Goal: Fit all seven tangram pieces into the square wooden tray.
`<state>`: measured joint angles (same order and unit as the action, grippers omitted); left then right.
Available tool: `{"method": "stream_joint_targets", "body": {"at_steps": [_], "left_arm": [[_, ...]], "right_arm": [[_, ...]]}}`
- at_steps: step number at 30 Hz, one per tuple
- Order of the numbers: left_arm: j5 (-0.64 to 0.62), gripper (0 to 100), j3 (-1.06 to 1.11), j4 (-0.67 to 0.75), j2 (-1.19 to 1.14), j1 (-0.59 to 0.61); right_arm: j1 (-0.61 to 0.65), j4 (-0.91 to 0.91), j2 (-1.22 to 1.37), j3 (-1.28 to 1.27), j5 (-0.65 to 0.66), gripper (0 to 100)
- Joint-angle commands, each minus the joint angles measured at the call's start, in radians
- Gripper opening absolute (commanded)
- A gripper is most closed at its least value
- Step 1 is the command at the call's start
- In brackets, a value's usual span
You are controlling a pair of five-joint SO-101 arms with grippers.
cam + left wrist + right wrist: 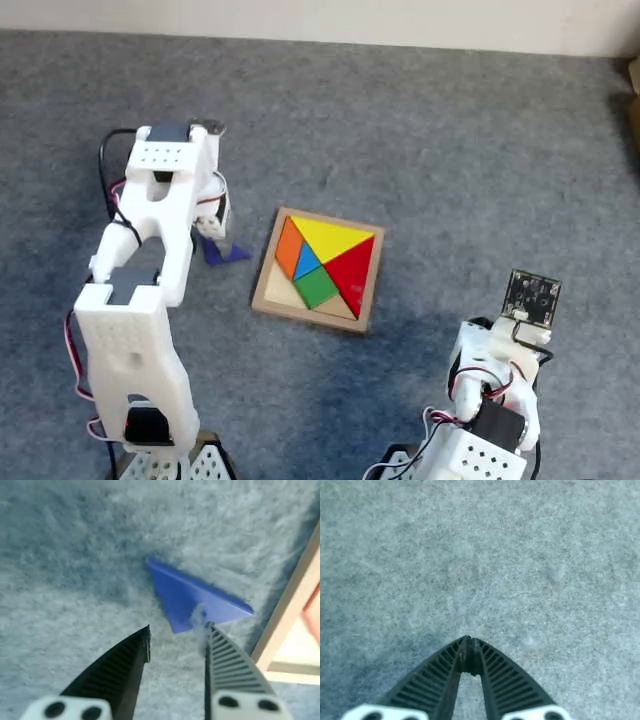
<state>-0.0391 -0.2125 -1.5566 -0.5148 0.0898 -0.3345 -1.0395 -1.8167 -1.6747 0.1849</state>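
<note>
Hovering just beside the blue triangle (192, 600), the left tool (178, 629) stands apart. The piece looks thin, rigid and light: grip opposite edges. The right tool (470, 641) is together.

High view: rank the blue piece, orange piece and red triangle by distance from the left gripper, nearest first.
1. blue piece, on the carpet right beside the left gripper.
2. orange piece, at the wooden tray edge nearest that gripper.
3. red triangle, across the tray, farthest.
</note>
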Motion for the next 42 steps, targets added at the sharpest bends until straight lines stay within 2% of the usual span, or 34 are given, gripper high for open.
{"method": "stream_joint_targets", "body": {"at_steps": [1, 3, 6, 10, 15, 21, 27, 34, 42], "left_arm": [[0.003, 21, -0.097, -0.018, 0.012, -0.002], [-0.044, 27, -0.105, -0.02, 0.012, -0.01], [-0.226, 32, -0.105, -0.02, 0.01, -0.013], [-0.393, 32, -0.102, -0.014, -0.001, -0.01], [-0.526, 32, -0.111, -0.012, -0.128, -0.015], [-0.543, 32, -0.145, -0.06, -0.22, -0.024], [-0.543, 31, -0.143, -0.132, -0.225, -0.127], [-0.535, 10, -0.162, -0.127, -0.222, -0.143], [-0.534, 7, -0.206, -0.129, -0.225, -0.139]], "right_arm": [[-0.01, 0.019, -0.015, -0.094, 0.0, 0.5], [-0.01, 0.021, -0.015, -0.094, 0.0, 0.5], [-0.01, 0.021, -0.015, -0.094, 0.0, 0.5], [-0.012, 0.021, -0.015, -0.094, 0.0, 0.5], [-0.012, 0.021, -0.015, -0.094, 0.0, 0.5], [-0.012, 0.021, -0.015, -0.094, 0.0, 0.5], [-0.012, 0.021, -0.015, -0.094, 0.0, 0.5], [-0.012, 0.021, -0.015, -0.094, 0.0, 0.5], [-0.012, 0.021, -0.015, -0.094, 0.0, 0.5]]}}
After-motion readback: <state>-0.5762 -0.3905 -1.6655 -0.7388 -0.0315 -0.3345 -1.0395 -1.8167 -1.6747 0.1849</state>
